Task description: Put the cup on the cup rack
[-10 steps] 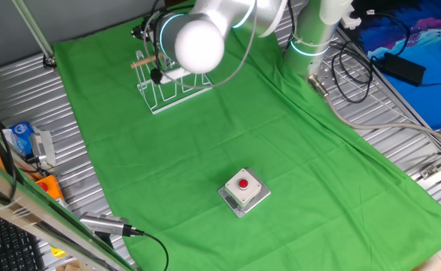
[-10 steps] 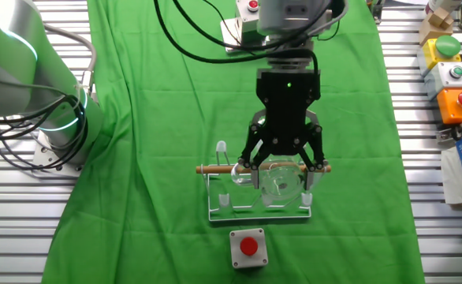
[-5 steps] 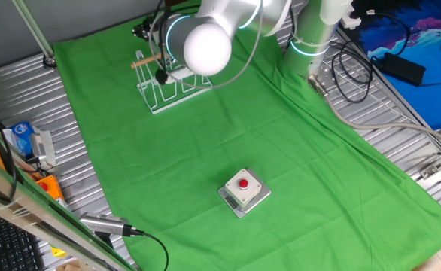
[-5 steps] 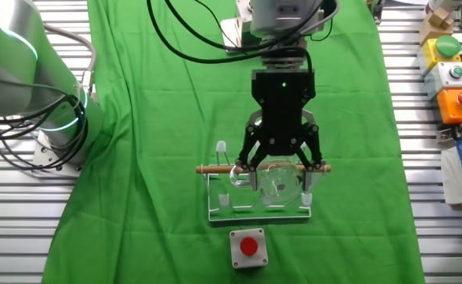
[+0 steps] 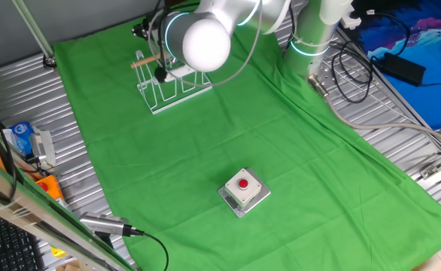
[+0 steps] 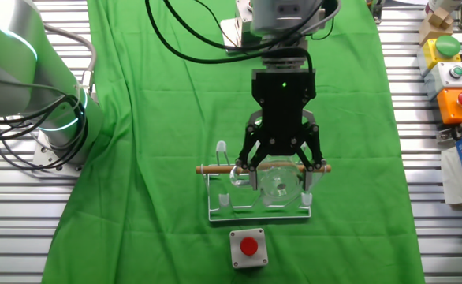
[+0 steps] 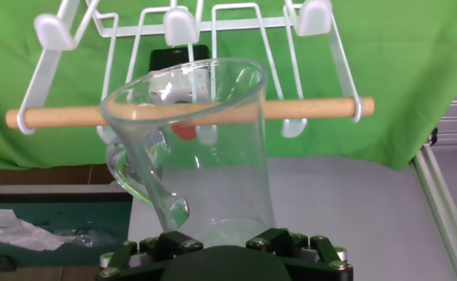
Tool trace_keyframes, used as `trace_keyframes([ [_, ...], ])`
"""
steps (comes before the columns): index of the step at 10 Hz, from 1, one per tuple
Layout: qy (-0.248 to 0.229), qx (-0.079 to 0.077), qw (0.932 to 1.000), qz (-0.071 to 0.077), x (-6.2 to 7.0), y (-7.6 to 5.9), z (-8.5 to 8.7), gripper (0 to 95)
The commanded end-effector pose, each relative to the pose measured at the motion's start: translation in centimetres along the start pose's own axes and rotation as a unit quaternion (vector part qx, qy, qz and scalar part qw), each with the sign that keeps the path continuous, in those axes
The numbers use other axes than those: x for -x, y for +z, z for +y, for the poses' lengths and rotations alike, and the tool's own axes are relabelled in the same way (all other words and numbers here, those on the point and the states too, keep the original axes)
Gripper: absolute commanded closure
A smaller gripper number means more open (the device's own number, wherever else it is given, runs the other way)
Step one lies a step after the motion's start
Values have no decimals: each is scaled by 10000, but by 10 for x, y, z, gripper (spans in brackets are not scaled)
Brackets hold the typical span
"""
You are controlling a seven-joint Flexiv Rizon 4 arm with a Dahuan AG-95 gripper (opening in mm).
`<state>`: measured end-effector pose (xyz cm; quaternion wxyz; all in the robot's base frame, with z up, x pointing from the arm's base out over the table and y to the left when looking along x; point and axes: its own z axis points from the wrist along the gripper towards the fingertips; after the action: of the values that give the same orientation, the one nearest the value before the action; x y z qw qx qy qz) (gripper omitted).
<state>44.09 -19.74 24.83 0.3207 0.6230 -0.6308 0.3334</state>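
Green cloth (image 6: 160,118) spread over the slatted metal table (image 6: 18,213), running beneath and well beyond the fingers on every side. Silver arm (image 5: 205,41) reaching in over the cloth's far end, black gripper (image 6: 281,167) pointing down at the cup rack (image 6: 215,207).

Rack directly under the fingers: white wire base flat on the cloth, thin white upright loops with capped tips, light wooden rod (image 7: 306,109) lying across them. In the other fixed view, rod passing level with the fingertips, sticking out to both sides of them.

Cup (image 7: 205,156) between the fingers, base towards the palm and open mouth pointing away, tilted, handle out to the side. Rim right up against the wooden rod in the hand view; touching or just short of it, cannot tell. In the other fixed view, cup (image 6: 278,183) seen among the loops, just below the rod.

Fingers set moderately apart, one on each side of the cup, closed against it and holding it.

Grey box with a red button (image 6: 248,248) just past the rack's base, beyond the fingertips. A second such box (image 5: 244,191) well apart from the fingers, mid-cloth, in one fixed view.
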Motion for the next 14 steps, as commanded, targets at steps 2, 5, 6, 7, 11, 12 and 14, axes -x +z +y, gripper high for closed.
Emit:
trace_keyframes([
  [2,45,8,10000,10,-7,-8,1,950],
  [5,140,57,9997,172,-14,-18,2,950],
  [6,192,88,9994,277,-16,-22,2,950],
  [7,222,101,9990,367,-17,-24,2,950],
  [11,379,303,9973,542,-11,-26,-3,950],
  [12,408,421,9967,554,-8,-28,-4,950],
  [14,477,533,9961,514,-6,-29,-6,950],
])
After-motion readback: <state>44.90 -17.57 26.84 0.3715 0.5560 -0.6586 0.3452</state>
